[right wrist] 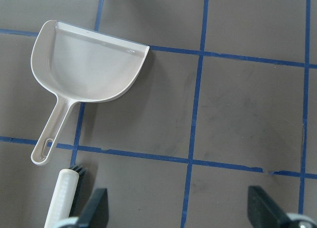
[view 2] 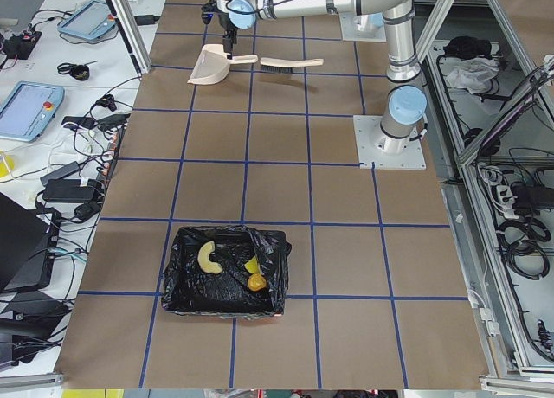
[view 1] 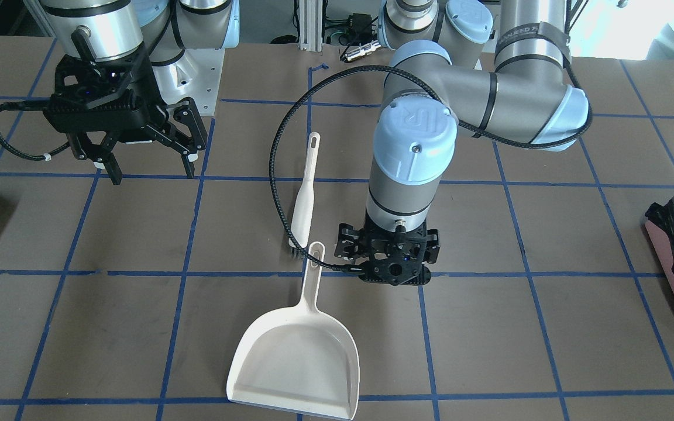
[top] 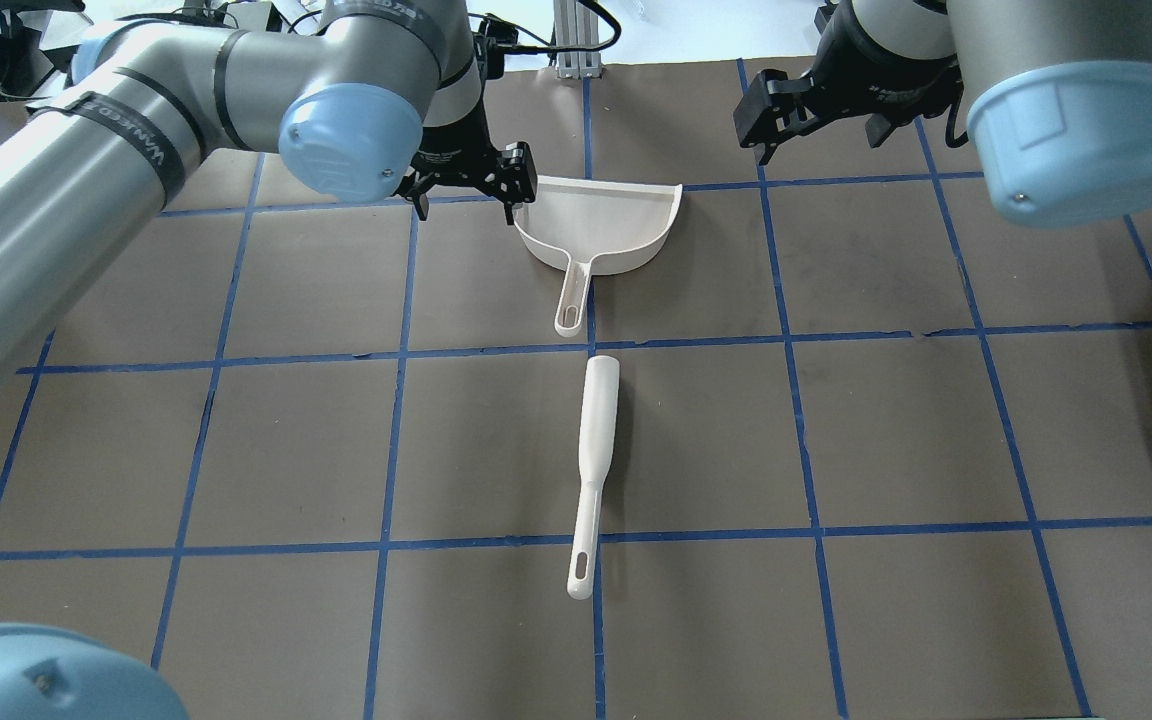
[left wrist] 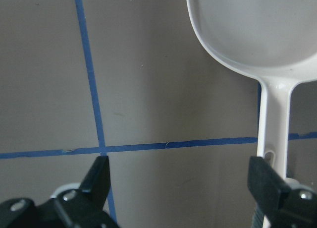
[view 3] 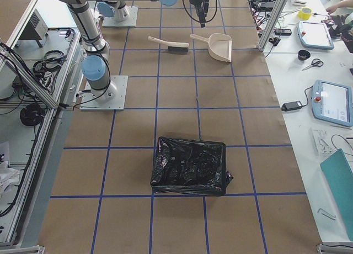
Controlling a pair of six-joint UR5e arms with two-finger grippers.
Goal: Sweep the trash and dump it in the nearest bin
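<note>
The trash (view 2: 208,258) lies inside the bin (view 2: 173,277) at the table's end on the robot's left, well apart from the left gripper (left wrist: 179,176), which hangs with its fingers spread just beside the dustpan (view 1: 296,356) handle. The right gripper (view 1: 153,174) is spread too, holding nothing. There are three scraps on crinkly, shiny black plastic: a cream curl, a yellow bit and an orange-brown lump. I count one smooth cream dustpan, one matching brush (top: 596,430), and a second bin (view 3: 190,165), also bag-lined, at the opposite end.

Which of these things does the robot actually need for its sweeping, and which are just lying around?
For the job: dustpan, brush, bin, trash inside it.
Just lying about: scissors, tape roll, tablet.
</note>
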